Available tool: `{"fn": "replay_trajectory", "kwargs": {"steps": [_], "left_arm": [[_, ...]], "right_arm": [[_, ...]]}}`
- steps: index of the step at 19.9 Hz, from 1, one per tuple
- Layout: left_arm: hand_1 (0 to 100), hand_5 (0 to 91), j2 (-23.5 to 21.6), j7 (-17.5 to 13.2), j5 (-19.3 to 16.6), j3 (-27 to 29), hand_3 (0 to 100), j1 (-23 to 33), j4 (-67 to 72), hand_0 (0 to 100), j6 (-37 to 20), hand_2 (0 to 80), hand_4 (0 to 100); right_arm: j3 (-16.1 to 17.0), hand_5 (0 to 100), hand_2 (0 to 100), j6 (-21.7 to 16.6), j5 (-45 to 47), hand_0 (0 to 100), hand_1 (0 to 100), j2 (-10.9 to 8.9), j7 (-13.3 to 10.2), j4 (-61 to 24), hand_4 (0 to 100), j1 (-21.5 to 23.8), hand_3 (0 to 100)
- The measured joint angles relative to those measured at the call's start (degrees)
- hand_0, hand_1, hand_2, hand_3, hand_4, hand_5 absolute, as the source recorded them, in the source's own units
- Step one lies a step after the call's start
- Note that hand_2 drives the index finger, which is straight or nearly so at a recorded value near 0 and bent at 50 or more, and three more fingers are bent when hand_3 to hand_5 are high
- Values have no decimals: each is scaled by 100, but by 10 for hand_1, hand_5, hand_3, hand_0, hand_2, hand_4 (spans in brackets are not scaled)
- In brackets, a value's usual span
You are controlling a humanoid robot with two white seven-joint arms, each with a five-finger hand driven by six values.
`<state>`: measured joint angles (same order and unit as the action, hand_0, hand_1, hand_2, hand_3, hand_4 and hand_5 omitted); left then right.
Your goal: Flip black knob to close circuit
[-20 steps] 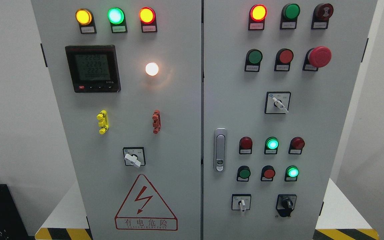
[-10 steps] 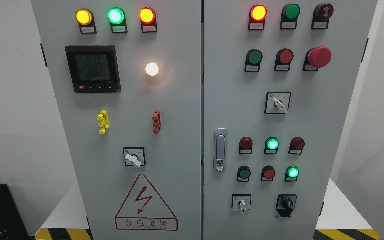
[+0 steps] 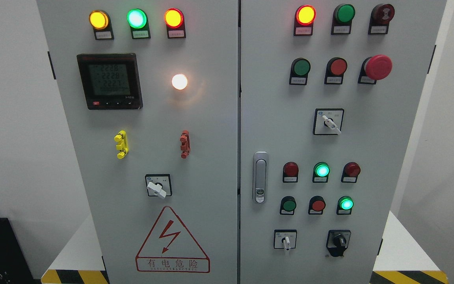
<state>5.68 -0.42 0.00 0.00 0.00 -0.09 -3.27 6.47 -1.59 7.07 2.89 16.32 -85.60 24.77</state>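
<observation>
The black knob (image 3: pixel 339 241) sits untouched, lower right of the door handle (image 3: pixel 260 177); no hand shows, so its state cannot be told.

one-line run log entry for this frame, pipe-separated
phase: pre-reach | target: black knob lower right of right door, untouched | hands: none in view | cabinet: doors shut, indicator lamps lit

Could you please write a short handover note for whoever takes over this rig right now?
Hands: neither the left nor the right shows in the head view.
Black knob: low on the cabinet's right door, right of a small white-handled switch, untouched.
Done: nothing visible so far.
Left: bring a hand up, grasp the knob, turn it to close the circuit.
</observation>
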Motion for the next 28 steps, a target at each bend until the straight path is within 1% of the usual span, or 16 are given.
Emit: {"fn": "replay_trajectory", "kwargs": {"steps": [1, 2, 3, 5, 6, 7, 10, 11, 12, 14, 15, 19, 22, 23, 24, 28], "left_arm": [[0, 0, 0, 0, 0, 0, 50, 0, 0, 0, -3, 0, 27], [0, 0, 0, 0, 0, 0, 50, 0, 1, 0, -5, 0, 27], [0, 0, 0, 0, 0, 0, 50, 0, 1, 0, -10, 0, 27], [0, 0, 0, 0, 0, 0, 50, -2, -14, 0, -15, 0, 27], [0, 0, 0, 0, 0, 0, 50, 0, -10, 0, -15, 0, 27], [0, 0, 0, 0, 0, 0, 50, 0, -9, 0, -15, 0, 27], [0, 0, 0, 0, 0, 0, 49, 0, -6, 0, -7, 0, 27], [0, 0, 0, 0, 0, 0, 49, 0, -4, 0, 1, 0, 27], [0, 0, 0, 0, 0, 0, 49, 0, -3, 0, 4, 0, 28], [0, 0, 0, 0, 0, 0, 48, 0, -1, 0, 5, 0, 28], [0, 0, 0, 0, 0, 0, 48, 0, 1, 0, 6, 0, 28], [0, 0, 0, 0, 0, 0, 48, 0, 2, 0, 7, 0, 28], [0, 0, 0, 0, 0, 0, 48, 0, 3, 0, 7, 0, 27], [0, 0, 0, 0, 0, 0, 48, 0, 4, 0, 7, 0, 27], [0, 0, 0, 0, 0, 0, 48, 0, 4, 0, 7, 0, 27], [0, 0, 0, 0, 0, 0, 48, 0, 6, 0, 7, 0, 28]], "right_arm": [[10, 607, 421, -171, -130, 0, 173, 1, -23, -284, 635, -6, 683], [29, 635, 442, -292, -265, 0, 180, 1, -44, -547, 655, -12, 709], [55, 669, 506, -488, -505, 0, 207, 1, -56, -791, 701, -28, 776], [137, 691, 573, -876, -1055, 0, 241, -20, -68, -1230, 722, -69, 813], [181, 724, 625, -1051, -1460, 0, 247, -42, -73, -1403, 738, -94, 835], [227, 736, 642, -1195, -1935, 0, 248, -62, -82, -1571, 738, -129, 844], [361, 800, 732, -1296, -3407, 0, 248, -115, -302, -2009, 730, -336, 934], [394, 811, 767, -1176, -3990, 0, 239, -130, -379, -2126, 727, -428, 955], [426, 826, 801, -1037, -4522, 0, 230, -144, -427, -2240, 795, -536, 978], [472, 847, 832, -657, -5470, 0, 218, -167, -459, -2421, 795, -746, 991], [489, 851, 840, -476, -5874, 0, 199, -178, -424, -2508, 786, -855, 1000], [487, 850, 850, 168, -7107, 0, 152, -212, -59, -2775, 783, -1272, 1000], [437, 852, 857, 373, -7828, 0, 109, -231, 43, -2918, 783, -1546, 1000], [414, 853, 860, 406, -8021, 0, 38, -235, 59, -2957, 783, -1631, 1000], [383, 853, 862, 429, -8203, 0, 0, -241, 69, -2999, 783, -1722, 1000], [223, 854, 866, 570, -8714, 0, 0, -241, 97, -3103, 783, -1960, 1000]]}}
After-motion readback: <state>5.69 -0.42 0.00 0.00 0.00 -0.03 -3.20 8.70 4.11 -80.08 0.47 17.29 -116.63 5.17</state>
